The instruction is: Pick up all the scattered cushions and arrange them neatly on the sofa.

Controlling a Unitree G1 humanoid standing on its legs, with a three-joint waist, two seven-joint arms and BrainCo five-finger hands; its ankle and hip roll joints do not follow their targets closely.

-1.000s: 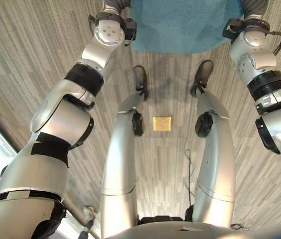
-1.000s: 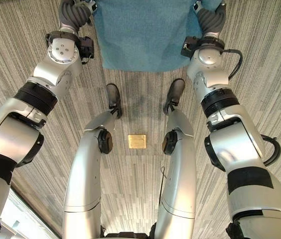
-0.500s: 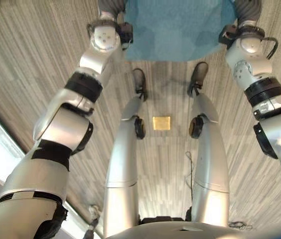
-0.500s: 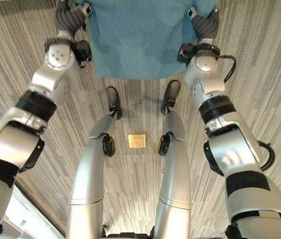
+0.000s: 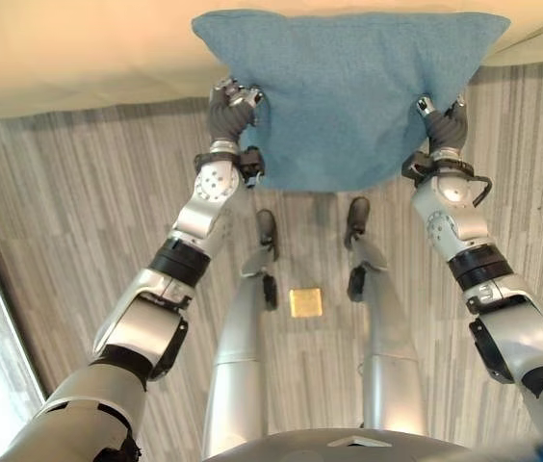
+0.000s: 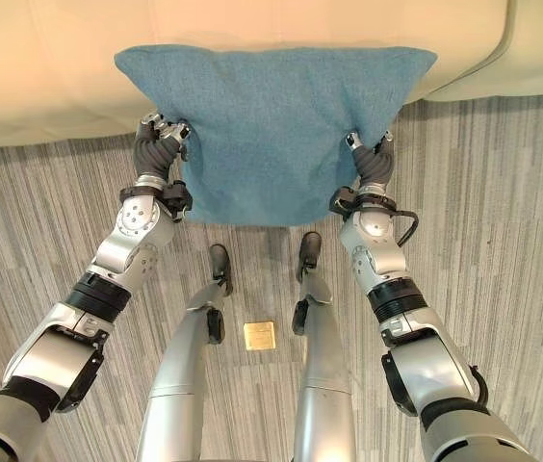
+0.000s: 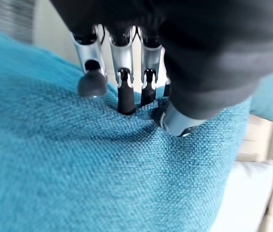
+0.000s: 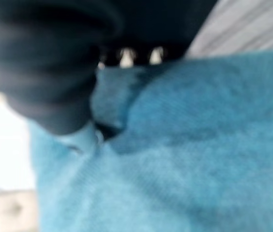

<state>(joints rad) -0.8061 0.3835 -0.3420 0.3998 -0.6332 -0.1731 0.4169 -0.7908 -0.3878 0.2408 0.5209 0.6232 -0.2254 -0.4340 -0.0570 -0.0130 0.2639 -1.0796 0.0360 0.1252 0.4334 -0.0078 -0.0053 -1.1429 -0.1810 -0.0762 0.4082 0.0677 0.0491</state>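
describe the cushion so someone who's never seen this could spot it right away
Find the cream sofa across the far side, above the grey striped floor. In front of its edge hangs the teal cushion, pinched at each side by the left hand and right hand. It is the only blue, woven, square thing in the hands.

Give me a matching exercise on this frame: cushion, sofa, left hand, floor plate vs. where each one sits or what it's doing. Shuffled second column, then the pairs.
Column 1:
1. blue cushion
2. sofa
3. left hand
4. brass floor plate

Column 2:
A. set flush in the striped floor
B. held up between both hands, its top edge in front of the sofa
C. cream, running across the top of the head views
D. fingers dug into the cushion's side edge

The right hand grips the cushion's other side edge.

Pairs: 1-B, 2-C, 3-D, 4-A
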